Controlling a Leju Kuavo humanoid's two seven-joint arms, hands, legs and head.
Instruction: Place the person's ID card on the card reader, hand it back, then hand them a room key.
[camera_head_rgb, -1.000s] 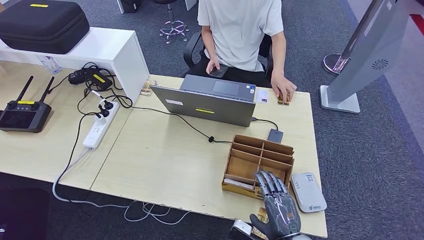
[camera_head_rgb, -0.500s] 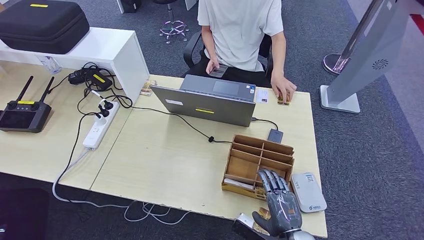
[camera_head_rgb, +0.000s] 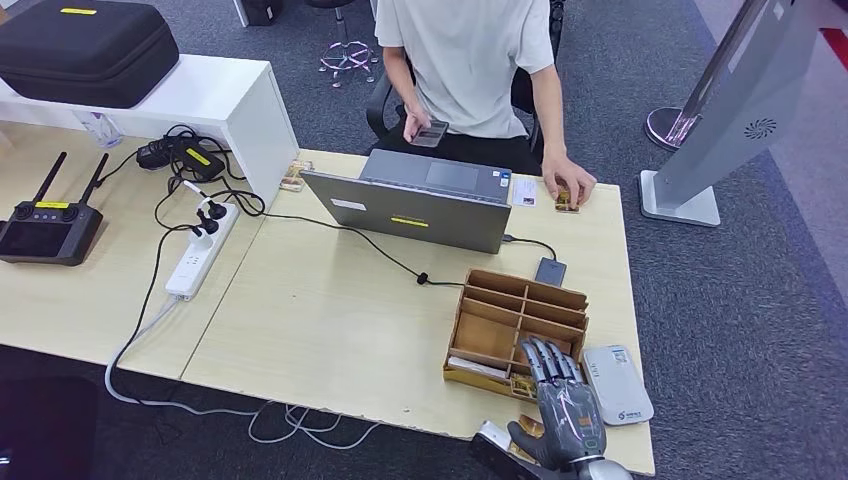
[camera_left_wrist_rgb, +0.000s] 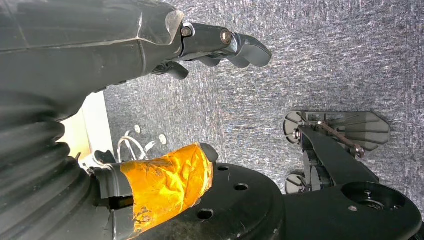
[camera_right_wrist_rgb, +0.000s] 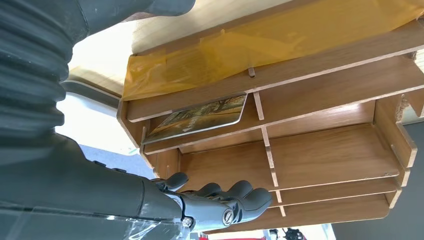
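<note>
Wooden organizer (camera_head_rgb: 520, 315) sits on the desk (camera_head_rgb: 330, 320) near its front-right corner, w/ the white card reader (camera_head_rgb: 617, 383) just beside it; the right hand (camera_head_rgb: 562, 410) hovers over the organizer's near-right compartments, fingers extended and slightly apart, holding nothing. Right wrist view: one picture-printed key card (camera_right_wrist_rgb: 197, 119) lies in the front slot away from the hand's fingers (camera_right_wrist_rgb: 235, 192), not touching. ID card (camera_head_rgb: 525, 191) lies flat on the desk's far edge next to the person's hand (camera_head_rgb: 570, 185), behind the laptop (camera_head_rgb: 420, 200); left hand (camera_left_wrist_rgb: 220, 47) hangs over carpet, fingers loosely curled, empty.
</note>
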